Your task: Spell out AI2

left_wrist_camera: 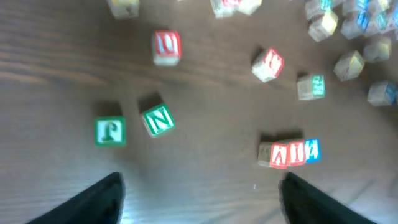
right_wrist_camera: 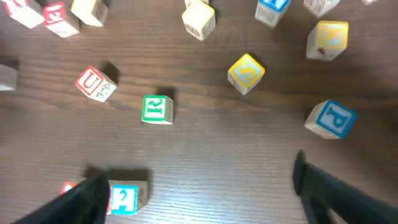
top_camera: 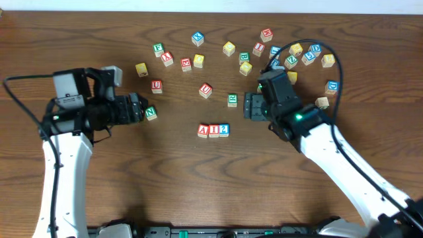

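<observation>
Three blocks stand side by side in a row at the table's middle: a red A block [top_camera: 203, 130], a red I block [top_camera: 213, 130] and a blue 2 block [top_camera: 224, 129]. The row also shows in the left wrist view, with the A block [left_wrist_camera: 278, 155] leftmost and the 2 block [left_wrist_camera: 311, 150] rightmost. The 2 block [right_wrist_camera: 124, 198] lies by the left finger in the right wrist view. My left gripper [top_camera: 141, 108] [left_wrist_camera: 202, 202] is open and empty, left of the row. My right gripper [top_camera: 248, 106] [right_wrist_camera: 205, 196] is open and empty, up and right of the row.
A green N block [top_camera: 151, 113] [left_wrist_camera: 157, 120] lies at the left gripper's tips. A green R block [top_camera: 232, 100] [right_wrist_camera: 157, 109] and a red U block [top_camera: 205, 90] [right_wrist_camera: 95, 83] lie above the row. Several loose letter blocks are scattered along the back, thickest at the back right [top_camera: 310, 56].
</observation>
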### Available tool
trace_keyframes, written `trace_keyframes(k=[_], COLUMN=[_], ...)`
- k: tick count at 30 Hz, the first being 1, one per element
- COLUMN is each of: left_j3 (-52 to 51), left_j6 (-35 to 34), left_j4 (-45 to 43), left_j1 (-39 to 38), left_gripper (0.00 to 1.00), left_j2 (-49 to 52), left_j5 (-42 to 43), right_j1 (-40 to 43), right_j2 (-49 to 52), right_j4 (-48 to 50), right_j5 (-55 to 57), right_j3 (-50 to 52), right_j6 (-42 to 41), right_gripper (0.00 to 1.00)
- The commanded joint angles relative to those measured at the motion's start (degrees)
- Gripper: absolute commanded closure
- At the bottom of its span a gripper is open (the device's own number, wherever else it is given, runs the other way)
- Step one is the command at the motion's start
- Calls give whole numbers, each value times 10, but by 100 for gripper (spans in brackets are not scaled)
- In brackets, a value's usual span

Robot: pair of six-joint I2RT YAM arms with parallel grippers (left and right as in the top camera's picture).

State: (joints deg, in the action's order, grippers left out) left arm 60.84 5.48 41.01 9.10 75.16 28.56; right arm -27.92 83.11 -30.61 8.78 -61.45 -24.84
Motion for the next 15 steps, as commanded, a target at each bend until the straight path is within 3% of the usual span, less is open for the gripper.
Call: trace_keyframes(k=[1,3,8,15], left_j3=[-22,-26,-28,-28], left_j6=[5,5,5,5], left_j4=[18,23,20,18], left_j1=[-46,-77,-146,-205], left_gripper=[44,63,88,92], left_j2=[23,40,103,196], left_j5=[-37,-53,-69,-76], right_j1=[1,1,1,1], right_j2=[-12,-11,-10,-10], right_j4=[-7,-9,-18,-19], right_j5=[1,1,1,10], right_j3=[-8,-8,-8,-8], right_j6=[14,13,11,0], right_gripper=[1,1,1,1])
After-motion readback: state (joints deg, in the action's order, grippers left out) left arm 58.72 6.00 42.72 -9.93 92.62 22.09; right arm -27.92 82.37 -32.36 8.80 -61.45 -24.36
